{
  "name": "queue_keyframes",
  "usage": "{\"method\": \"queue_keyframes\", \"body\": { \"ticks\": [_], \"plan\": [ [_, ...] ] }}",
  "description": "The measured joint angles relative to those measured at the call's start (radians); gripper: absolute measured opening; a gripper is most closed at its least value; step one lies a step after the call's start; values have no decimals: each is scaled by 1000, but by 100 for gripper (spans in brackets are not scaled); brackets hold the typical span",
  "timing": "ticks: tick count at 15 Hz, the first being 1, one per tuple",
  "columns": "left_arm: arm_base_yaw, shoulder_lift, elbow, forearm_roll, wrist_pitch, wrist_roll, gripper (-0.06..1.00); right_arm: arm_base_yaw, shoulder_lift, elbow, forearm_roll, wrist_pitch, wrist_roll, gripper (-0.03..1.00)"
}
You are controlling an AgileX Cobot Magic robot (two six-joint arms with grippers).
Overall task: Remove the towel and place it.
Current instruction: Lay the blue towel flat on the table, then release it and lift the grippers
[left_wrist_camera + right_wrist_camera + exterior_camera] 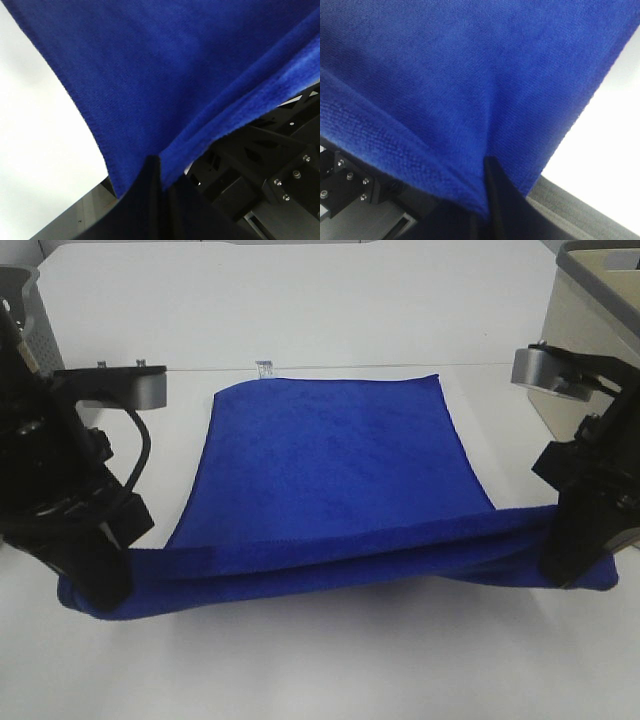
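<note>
exterior high, left pincer [100, 588] and right pincer [565, 565] pinching towel [330, 460] corners, grey basket [25, 310] left, beige bin [590, 315] right

Towel [330, 450] tag [265, 367] markings illegible.

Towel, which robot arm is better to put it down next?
Neither alone. The left gripper and the right gripper are each shut on a near corner of the towel, so probably both should move together.

Towel [330, 460]: 1. Grippers: 2, left gripper [100, 585], right gripper [565, 565]. Containers: 2, grey basket [22, 310], beige bin [590, 300]. Table [300, 300]: 1.
</note>
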Motion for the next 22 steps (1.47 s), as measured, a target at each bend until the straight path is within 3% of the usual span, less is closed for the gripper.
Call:
{"method": "queue_keyframes", "body": {
  "ticks": [10, 22],
  "plan": [
    [-136, -2, 179, -90, -16, 11, 0, 0, -1, 196, -4, -2, 7, 2],
    [-144, 221, 223, -165, -39, 99, 0, 0, 152, 303, 22, -4, 25, 2]
  ]
}}
